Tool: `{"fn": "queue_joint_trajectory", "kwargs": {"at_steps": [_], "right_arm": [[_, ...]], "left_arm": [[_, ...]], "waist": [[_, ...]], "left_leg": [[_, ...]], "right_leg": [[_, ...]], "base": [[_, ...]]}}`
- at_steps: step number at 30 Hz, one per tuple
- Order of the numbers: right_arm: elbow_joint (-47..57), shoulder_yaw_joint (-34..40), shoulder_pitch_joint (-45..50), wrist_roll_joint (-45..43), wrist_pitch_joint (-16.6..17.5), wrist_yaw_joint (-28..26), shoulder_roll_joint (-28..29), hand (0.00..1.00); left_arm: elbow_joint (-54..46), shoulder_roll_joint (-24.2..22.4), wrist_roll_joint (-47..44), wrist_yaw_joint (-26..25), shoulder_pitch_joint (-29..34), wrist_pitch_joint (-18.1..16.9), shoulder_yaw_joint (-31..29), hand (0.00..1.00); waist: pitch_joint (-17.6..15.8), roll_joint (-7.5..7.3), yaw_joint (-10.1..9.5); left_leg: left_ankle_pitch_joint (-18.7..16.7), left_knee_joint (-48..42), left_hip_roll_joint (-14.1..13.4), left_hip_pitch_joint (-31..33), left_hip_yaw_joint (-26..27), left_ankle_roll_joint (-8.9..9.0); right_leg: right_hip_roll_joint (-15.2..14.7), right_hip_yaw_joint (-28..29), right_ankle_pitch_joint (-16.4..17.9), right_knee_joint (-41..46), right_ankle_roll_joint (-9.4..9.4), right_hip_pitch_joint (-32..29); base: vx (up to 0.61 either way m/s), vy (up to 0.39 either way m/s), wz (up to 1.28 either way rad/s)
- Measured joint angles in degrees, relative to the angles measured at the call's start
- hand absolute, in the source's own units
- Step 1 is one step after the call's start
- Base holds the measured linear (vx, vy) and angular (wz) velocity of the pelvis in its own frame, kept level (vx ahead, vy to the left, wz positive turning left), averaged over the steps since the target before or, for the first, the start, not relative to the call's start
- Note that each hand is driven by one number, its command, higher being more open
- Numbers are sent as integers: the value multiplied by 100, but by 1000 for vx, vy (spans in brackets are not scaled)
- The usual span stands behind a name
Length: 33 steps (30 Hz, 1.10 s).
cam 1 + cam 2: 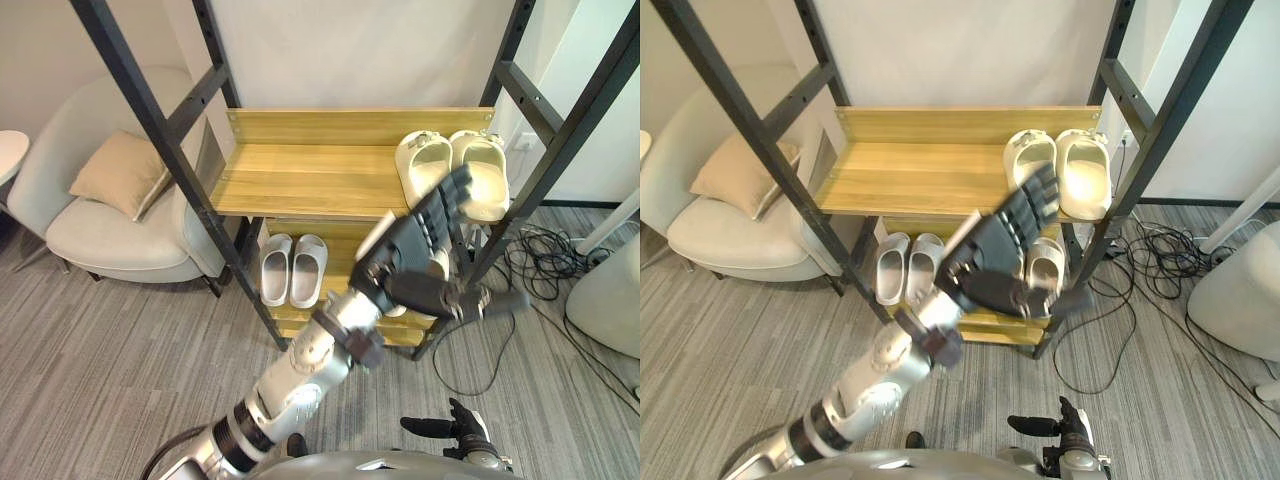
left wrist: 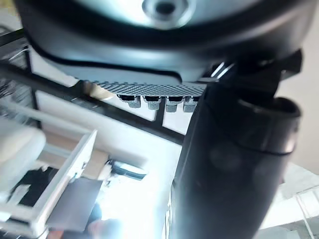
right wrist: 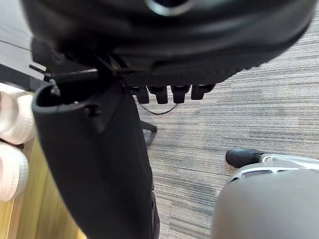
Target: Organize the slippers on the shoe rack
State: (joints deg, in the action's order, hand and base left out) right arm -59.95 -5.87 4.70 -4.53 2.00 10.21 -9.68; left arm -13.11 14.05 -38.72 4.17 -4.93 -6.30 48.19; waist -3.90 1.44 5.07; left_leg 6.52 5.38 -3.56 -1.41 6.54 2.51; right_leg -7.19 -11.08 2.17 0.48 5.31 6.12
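A cream pair of slippers (image 1: 455, 170) lies on the right end of the wooden top shelf (image 1: 300, 175) of the black-framed shoe rack. A white pair (image 1: 293, 268) sits on the left of the lower shelf. Another pale pair (image 1: 1045, 262) on that shelf is partly hidden behind my left hand (image 1: 410, 250). That hand is raised in front of the rack's right half, fingers straight and spread, holding nothing. My right hand (image 1: 455, 428) hangs beside my body, fingers relaxed and empty.
A grey armchair (image 1: 100, 230) with a beige cushion (image 1: 120, 170) stands left of the rack. Black cables (image 1: 545, 260) lie tangled on the carpet at the right, beside a white rounded object (image 1: 610, 295). The rack's slanted black posts (image 1: 170, 150) frame both sides.
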Motion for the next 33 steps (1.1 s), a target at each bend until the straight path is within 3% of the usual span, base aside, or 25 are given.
{"fn": "queue_joint_trajectory", "kwargs": {"at_steps": [2,7,10,12,13,14,16,22,33], "right_arm": [[-1,-3,1,6,-3,-20,3,100],[-3,-3,29,43,-3,-24,30,100],[2,0,64,53,-2,-17,71,100],[388,-76,255,42,-44,-18,81,100],[504,-93,332,-39,56,-99,73,100],[625,-82,532,-248,383,-147,77,100],[553,256,596,-218,451,-158,228,100],[280,487,762,-174,317,-141,278,100],[278,646,711,66,308,-40,307,100]], "left_arm": [[389,80,-13,269,347,115,57,100],[1755,142,298,381,964,306,-141,100],[2682,135,992,342,1177,329,-528,100],[3436,126,1609,259,1364,329,-1120,100],[3591,125,1764,220,1379,326,-1250,100],[3973,121,2135,113,1386,321,-1541,100],[4530,82,2580,-65,1386,320,-1912,100],[5787,-250,3450,-576,1341,310,-2959,100],[6663,-609,3903,-1319,1259,319,-3886,100]], "waist": [[30,-2,-1],[39,-57,-21],[49,-131,-47],[29,-226,-54],[12,-253,-54],[-5,-302,-57],[16,-342,-53],[-6,-322,-2],[-53,-245,-62]], "left_leg": [[1,0,0,-3,-64,22],[-4,0,1,-6,-151,40],[-6,-1,-2,-12,-157,39],[-26,-2,-3,-14,-157,60],[-33,-2,-8,-14,-152,66],[-51,-6,-13,-22,-130,82],[-98,-7,-10,-64,-66,107],[-181,-4,-22,-217,81,135],[-289,-1,-114,-350,408,175]], "right_leg": [[2,-57,43,17,25,23],[7,-146,82,21,28,73],[15,-153,93,22,16,81],[26,-155,113,21,19,86],[31,-151,120,20,14,85],[37,-142,131,21,11,88],[37,-91,140,3,10,109],[44,38,167,-28,11,205],[114,397,170,-1,-2,129]], "base": [[-38,-9,15],[-10,-8,9],[11,-5,0],[38,-17,0],[52,-19,-3],[48,-14,-5],[50,-6,-15],[27,3,-13],[-13,6,-14]]}}
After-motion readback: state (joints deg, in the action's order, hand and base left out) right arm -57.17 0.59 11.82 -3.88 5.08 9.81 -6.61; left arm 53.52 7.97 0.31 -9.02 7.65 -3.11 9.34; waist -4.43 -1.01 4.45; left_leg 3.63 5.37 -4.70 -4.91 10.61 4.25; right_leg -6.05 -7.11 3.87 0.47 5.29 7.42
